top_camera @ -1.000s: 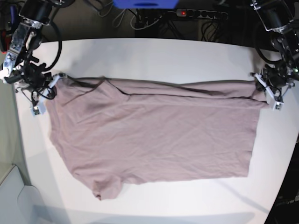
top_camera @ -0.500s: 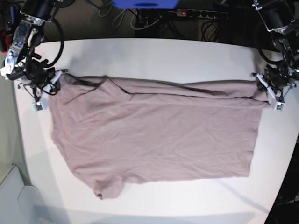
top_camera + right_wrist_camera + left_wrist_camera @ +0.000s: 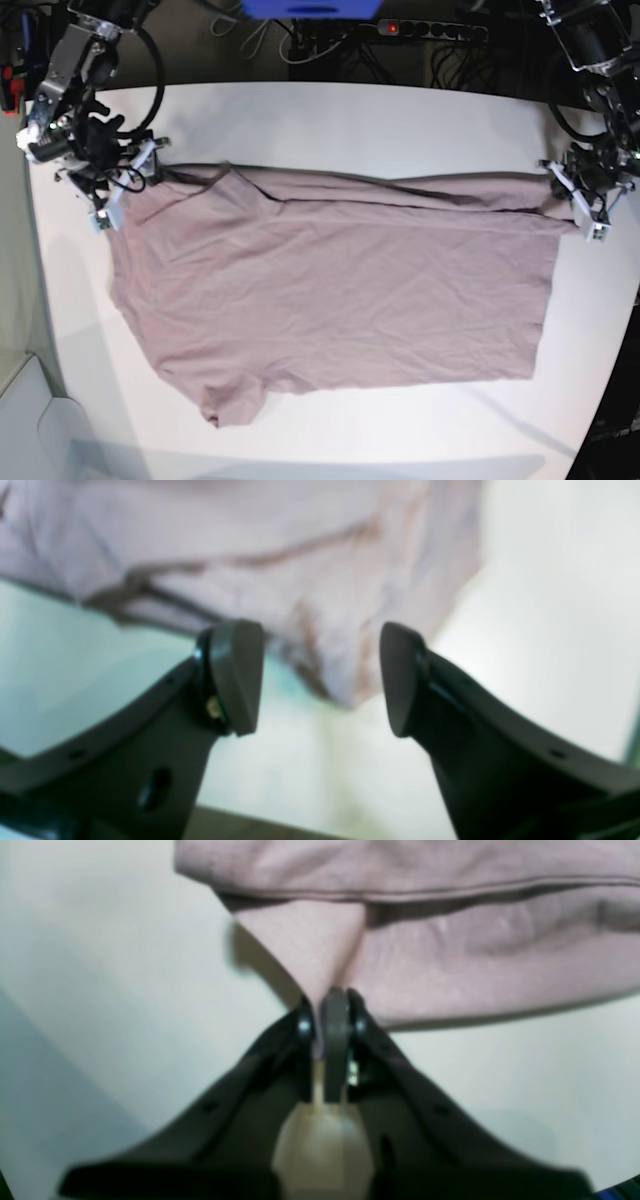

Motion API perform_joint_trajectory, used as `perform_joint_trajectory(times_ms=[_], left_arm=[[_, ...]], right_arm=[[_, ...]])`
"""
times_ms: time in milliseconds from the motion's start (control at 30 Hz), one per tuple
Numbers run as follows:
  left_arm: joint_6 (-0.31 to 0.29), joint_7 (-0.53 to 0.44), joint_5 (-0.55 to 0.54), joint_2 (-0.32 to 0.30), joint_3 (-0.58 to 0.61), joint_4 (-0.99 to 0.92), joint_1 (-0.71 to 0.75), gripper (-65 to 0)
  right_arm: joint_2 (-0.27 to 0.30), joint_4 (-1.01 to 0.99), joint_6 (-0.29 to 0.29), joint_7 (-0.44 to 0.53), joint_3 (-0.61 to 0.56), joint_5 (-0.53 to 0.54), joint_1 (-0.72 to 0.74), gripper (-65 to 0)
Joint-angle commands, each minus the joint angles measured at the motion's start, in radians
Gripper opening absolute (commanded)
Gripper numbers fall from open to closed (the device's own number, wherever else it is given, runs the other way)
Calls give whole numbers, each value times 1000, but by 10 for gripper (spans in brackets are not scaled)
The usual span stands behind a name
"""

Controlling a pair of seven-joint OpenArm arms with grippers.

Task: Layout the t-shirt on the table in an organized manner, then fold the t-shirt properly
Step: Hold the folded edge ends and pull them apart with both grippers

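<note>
So the t-shirt (image 3: 330,290) is spread out pretty flat across the white surface (image 3: 330,120), lying sideways, with its hem end toward the left arm's side and the collar end toward the right arm's side. There's a long fold running along the far edge, and one sleeve (image 3: 225,400) sticks out toward the near edge. Lots of small wrinkles, but it's mostly laid out.

The left gripper (image 3: 585,205) is pinched tight on a far corner of the shirt. In its wrist view you can see the fingers (image 3: 332,1025) pressed together with a little peak of mauve fabric (image 3: 310,945) pulled up between them, the rest of the cloth lying on the surface just beyond.

The right gripper (image 3: 125,190) is over at the opposite end, with its jaws spread wide and nothing between them. From its wrist view the two dark pads (image 3: 237,675) stand well apart, and the shirt's edge (image 3: 320,595) lies on the surface just past them, blurry, so I can't make out which part of the shirt it is. I also can't tell if the pads touch the surface.
</note>
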Motion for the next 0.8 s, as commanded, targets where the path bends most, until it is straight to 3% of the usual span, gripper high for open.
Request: perform_joint_trajectory(times_ms=[0,267,333,433,600,767], left_arm=[[2,-17,-10,-20,-3,13,-15,-649],[2,-17,-8,-19,-3,11,-17,-649],[2,-18,-7,-19,-3,11,-17,-649],[2,-21,-5,-20,-3,10,-17,-649],[2,-21,-4,-22,-5,10,-17,-649],[2,-21,-2,-23,-5,10,-18,-649]], right_arm=[[9,-2,-1,19,1,12,13,-277],[12,-60,-1,24,1,12,21,-279],[12,-61,-1,64,1,12,21,-294],[9,-91,-1,107,-1,12,19,-394],[18,-152,-1,117,-2,11,36,-644],[41,-146,-1,116,-1,12,44,-650]])
